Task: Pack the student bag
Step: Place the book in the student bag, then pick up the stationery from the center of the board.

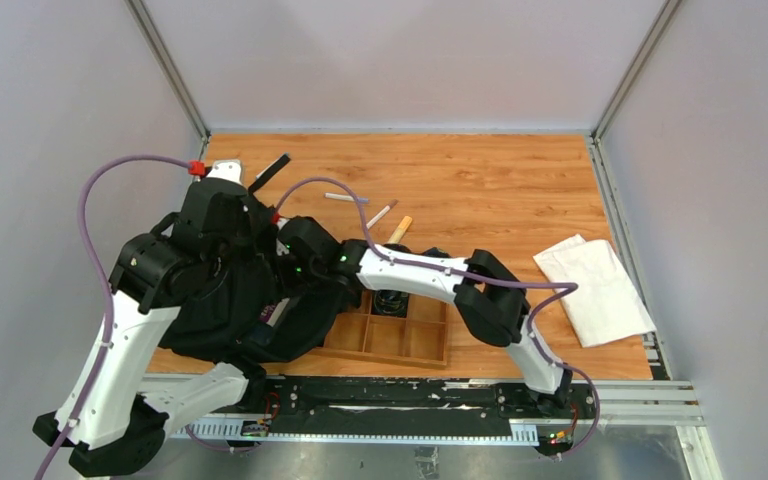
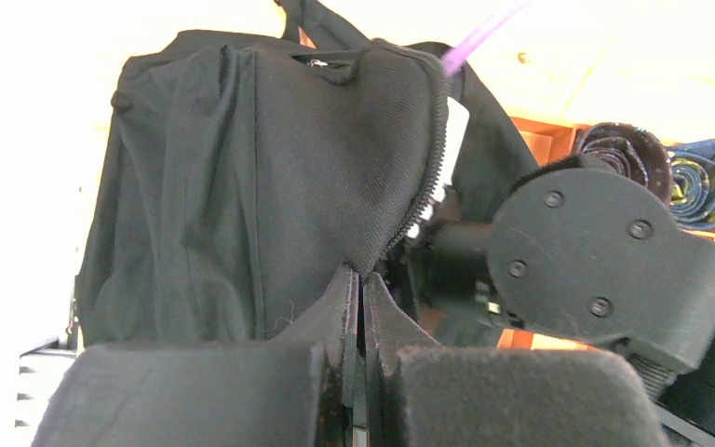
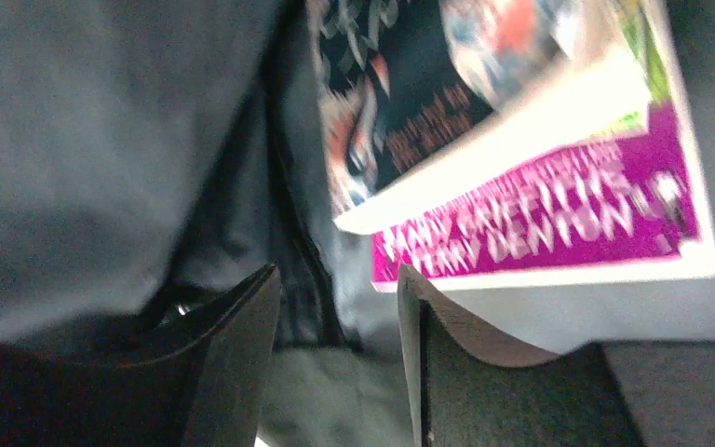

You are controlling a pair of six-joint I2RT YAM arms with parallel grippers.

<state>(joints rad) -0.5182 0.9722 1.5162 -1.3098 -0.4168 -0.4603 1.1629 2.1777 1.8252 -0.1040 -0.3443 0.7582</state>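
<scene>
The bag (image 1: 215,320) lies slumped at the near left corner of the table (image 1: 500,185), just beside the wooden tray (image 1: 405,340). It is soft black cloth with no frame, and it folds and sags wherever nothing holds it. I judge it light but floppy, with a mouth that will fall shut if let go. My left gripper (image 2: 358,293) is pressed together on the cloth lip beside the zipper (image 2: 431,177), holding the flap up. That hem looks like the best hold: doubled, stiffer, less likely to slip than plain cloth. My right gripper (image 3: 340,298) is inside the mouth, jaws apart and gripping nothing, with a glossy book (image 3: 540,223) just beyond its fingertips.
</scene>
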